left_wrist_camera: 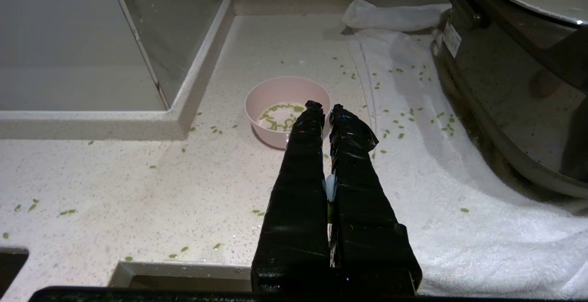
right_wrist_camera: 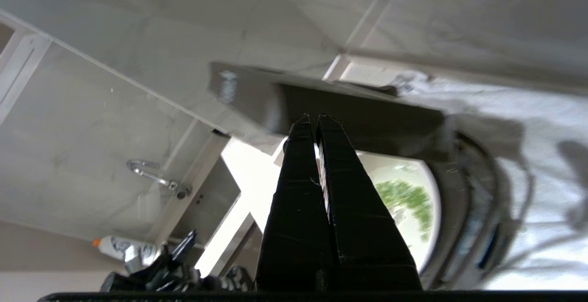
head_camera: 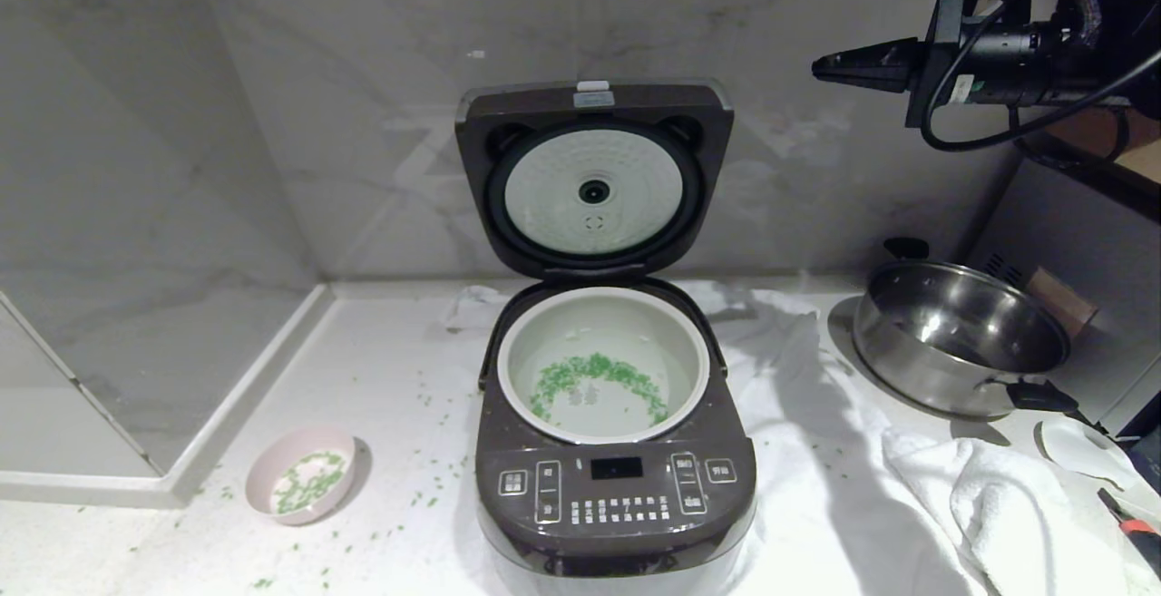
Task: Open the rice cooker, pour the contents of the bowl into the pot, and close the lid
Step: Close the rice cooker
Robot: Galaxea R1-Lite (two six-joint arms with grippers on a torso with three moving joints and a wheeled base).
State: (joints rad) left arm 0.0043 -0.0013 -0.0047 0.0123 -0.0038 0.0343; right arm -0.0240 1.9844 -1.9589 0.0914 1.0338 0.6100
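The dark rice cooker (head_camera: pixel 615 487) stands in the middle of the counter with its lid (head_camera: pixel 594 179) raised upright against the wall. Green grains (head_camera: pixel 594 378) lie in water in its white pot (head_camera: pixel 517 351). The pink bowl (head_camera: pixel 304 473) sits on the counter to the cooker's left, with some grains still inside (left_wrist_camera: pixel 280 116). My right gripper (head_camera: pixel 816 67) is shut and empty, held high to the right of the lid's top edge and pointing toward it. In the right wrist view the gripper (right_wrist_camera: pixel 312 118) points at the lid (right_wrist_camera: pixel 358 113). My left gripper (left_wrist_camera: pixel 324 106) is almost shut, with a small pale bit between its fingers, hanging low near the bowl.
A shiny steel pan (head_camera: pixel 961 337) with black handles stands at the right. White towels (head_camera: pixel 980 496) cover the counter under and to the right of the cooker. Loose green grains (head_camera: pixel 426 478) are scattered round the bowl. A marble wall (head_camera: pixel 272 124) closes the back.
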